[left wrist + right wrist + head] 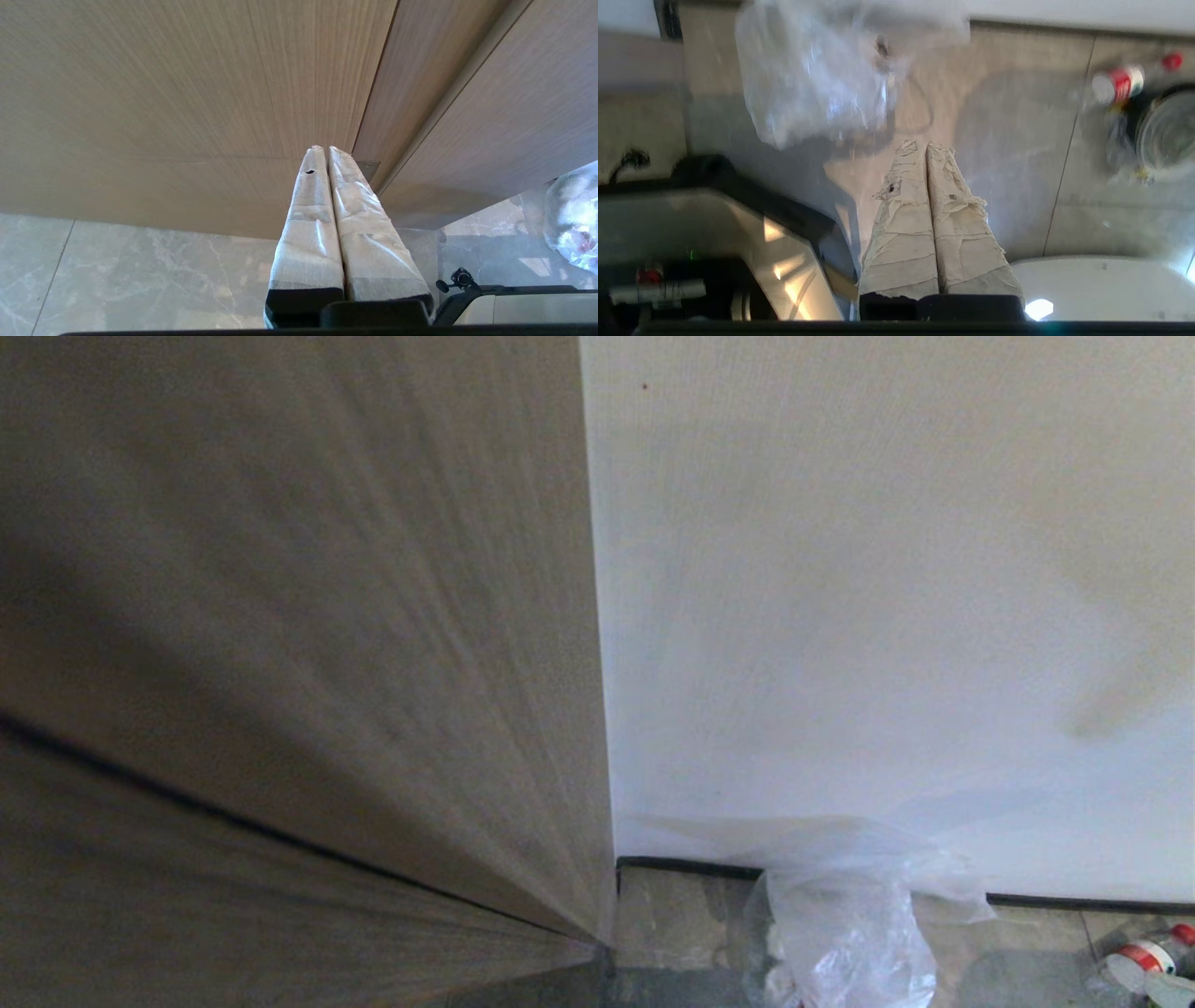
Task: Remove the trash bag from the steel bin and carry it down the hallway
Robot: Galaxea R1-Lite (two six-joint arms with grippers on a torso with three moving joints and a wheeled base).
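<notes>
trash bag [854, 924]: thin, crinkled, clear-to-whitish plastic, standing on the beige floor tiles [672, 919] close to the black baseboard [686, 867] at the foot of the white wall [887, 597], a little along from the corner where the wood-grain panel [280, 616] meets the wall.
steel bin: not made out around the bag in any view; whether the bag is already free of it cannot be told.
right gripper [924, 145]: cloth-wrapped fingers pressed together with nothing between them; in the right wrist view the bag [817, 79] hangs beyond the tips and apart from them.
left gripper [324, 149]: parked by the wood-grain panel [187, 93], wrapped fingers closed together on nothing; the bag shows only at the far edge of that view [572, 214].
handling, as judged: the film looks light, limp and slippery, likely to collapse and slide rather than hold shape; thin enough to tear on a hard pull or a sharp rim.
where to grip, as judged: the bunched, gathered plastic at the bag's upper edge, where several layers fold together, should give the pads more to bite than a single smooth wall lower down.
nearby litter: a clear plastic bottle with a red-and-white label [1153, 954] lies on the tiles toward the right edge of the floor in view, well apart from the bag; best kept out of the sweep.
hallway carry: not yet begun, by the look of it.
</notes>
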